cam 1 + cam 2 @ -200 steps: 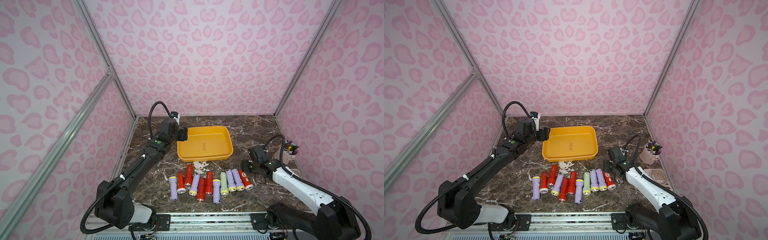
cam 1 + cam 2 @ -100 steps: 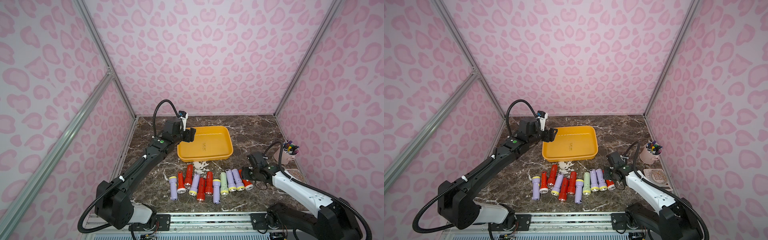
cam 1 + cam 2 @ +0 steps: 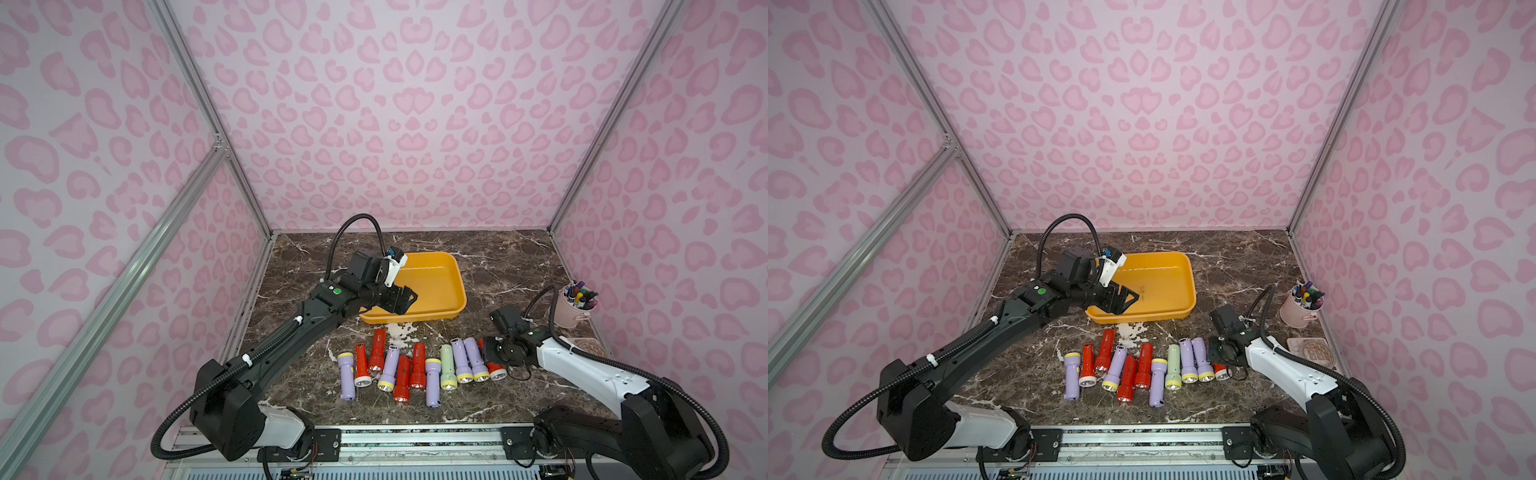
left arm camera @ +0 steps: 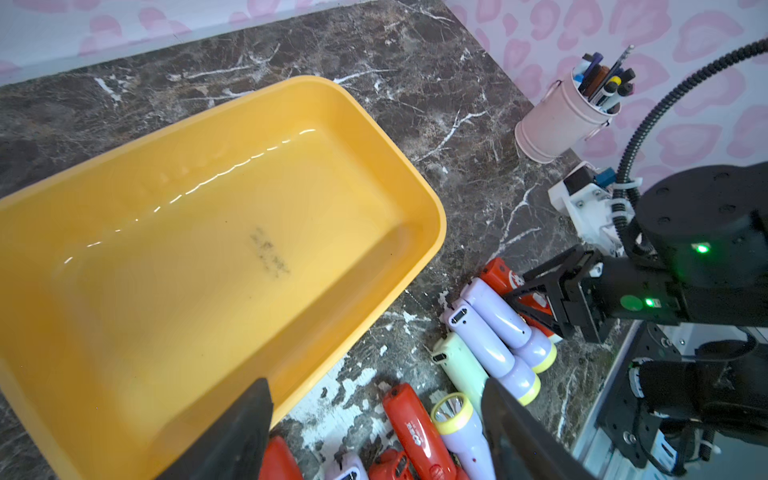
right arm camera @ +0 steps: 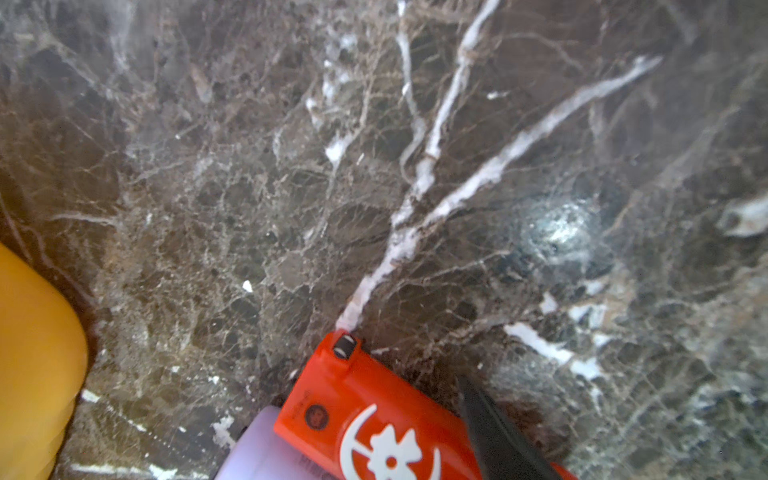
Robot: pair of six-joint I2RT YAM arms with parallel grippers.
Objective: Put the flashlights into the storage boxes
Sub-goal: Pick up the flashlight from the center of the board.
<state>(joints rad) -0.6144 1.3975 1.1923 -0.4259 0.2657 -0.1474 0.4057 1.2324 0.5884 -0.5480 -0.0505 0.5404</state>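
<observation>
Between tray rim (image 3: 415, 319) and flashlights (image 3: 417, 365), a narrow marble strip (image 3: 449, 332).

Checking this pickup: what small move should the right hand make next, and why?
Probably close firmly on the red flashlight: the right hand straddles it at the row's end, no firm grip shows, and the yellow tray holds nothing yet.
</observation>
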